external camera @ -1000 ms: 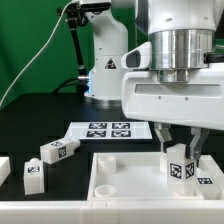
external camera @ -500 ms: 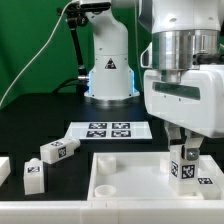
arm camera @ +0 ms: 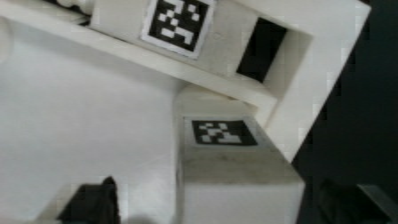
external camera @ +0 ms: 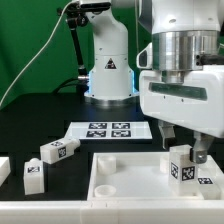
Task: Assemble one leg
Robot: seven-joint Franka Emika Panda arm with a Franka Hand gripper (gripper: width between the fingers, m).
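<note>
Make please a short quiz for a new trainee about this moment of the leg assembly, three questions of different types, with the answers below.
1. True or false: the gripper holds a leg upright over the large white square piece.
2. Multiple choice: how many loose legs lie on the black table toward the exterior view's left of the large piece? A) none B) two in full view, with one more cut by the edge C) five
3. Short answer: what flat white thing lies on the table behind the large piece?

Key:
1. False. The open fingers flank the tagged block at the corner toward the exterior view's right.
2. B, for example this loose leg.
3. The marker board.
</note>
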